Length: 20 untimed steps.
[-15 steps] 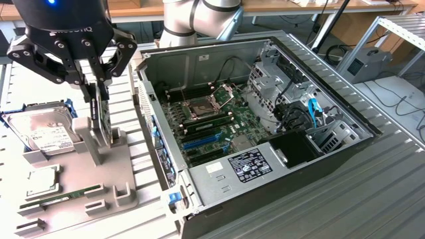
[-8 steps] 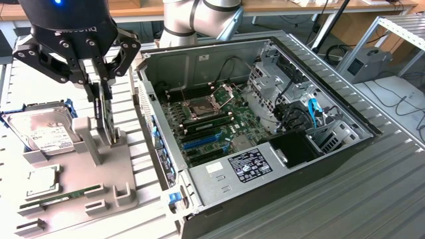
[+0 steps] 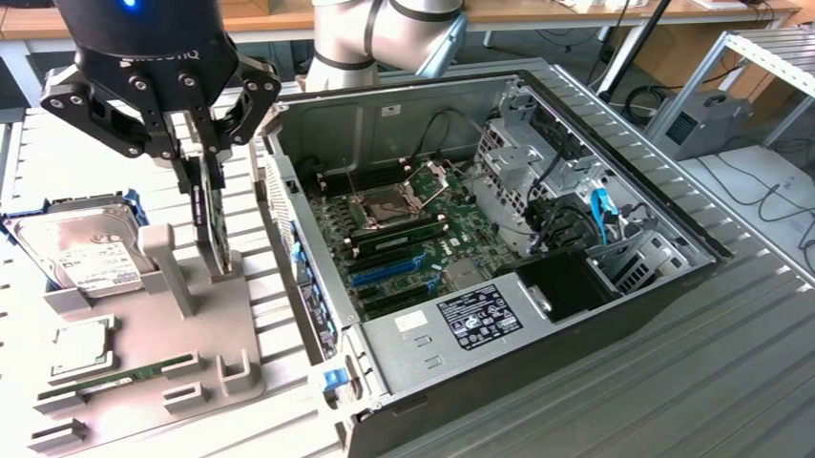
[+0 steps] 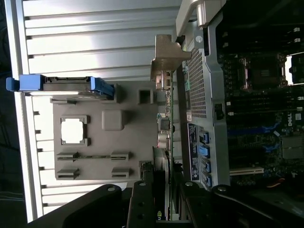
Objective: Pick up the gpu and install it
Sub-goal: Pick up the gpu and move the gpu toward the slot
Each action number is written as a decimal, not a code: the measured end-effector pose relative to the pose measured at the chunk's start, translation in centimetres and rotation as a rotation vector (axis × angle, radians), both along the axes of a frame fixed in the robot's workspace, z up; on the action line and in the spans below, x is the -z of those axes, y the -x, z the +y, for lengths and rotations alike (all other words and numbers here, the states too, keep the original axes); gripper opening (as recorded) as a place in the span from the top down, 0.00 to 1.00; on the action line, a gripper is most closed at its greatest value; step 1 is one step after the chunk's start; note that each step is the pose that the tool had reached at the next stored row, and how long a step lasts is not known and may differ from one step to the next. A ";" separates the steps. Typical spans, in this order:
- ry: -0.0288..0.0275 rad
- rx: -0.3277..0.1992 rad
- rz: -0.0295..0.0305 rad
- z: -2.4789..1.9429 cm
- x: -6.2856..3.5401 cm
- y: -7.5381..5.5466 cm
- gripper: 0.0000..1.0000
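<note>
Here the pincer (image 3: pixel 204 153) clamps the gpu (image 3: pixel 213 224) by its top edge; the card hangs directly beneath, long axis vertical, case (image 3: pixel 382 124) alongside.

grey fixture tray (image 3: pixel 217 324) below gripper (image 3: pixel 204 157), holding hard drive (image 3: pixel 83 258), cpu (image 3: pixel 79 345), ram stick (image 3: pixel 121 370); open pc case (image 3: pixel 382 114) with motherboard (image 3: pixel 407 229) just beside gripper.
</note>
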<state>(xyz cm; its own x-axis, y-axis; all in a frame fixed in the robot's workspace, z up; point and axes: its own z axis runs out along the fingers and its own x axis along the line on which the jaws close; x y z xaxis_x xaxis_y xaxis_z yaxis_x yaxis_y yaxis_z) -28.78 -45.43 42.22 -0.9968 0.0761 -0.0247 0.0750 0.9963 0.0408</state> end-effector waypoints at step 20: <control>0.0000 0.000 -0.0001 0.00 0.00 -1.9 0.74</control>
<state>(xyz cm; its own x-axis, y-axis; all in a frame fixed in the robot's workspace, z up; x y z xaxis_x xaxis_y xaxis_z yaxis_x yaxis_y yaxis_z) -26.84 -45.43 42.22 -0.9968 0.0761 -0.0248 0.0751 0.9963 0.0409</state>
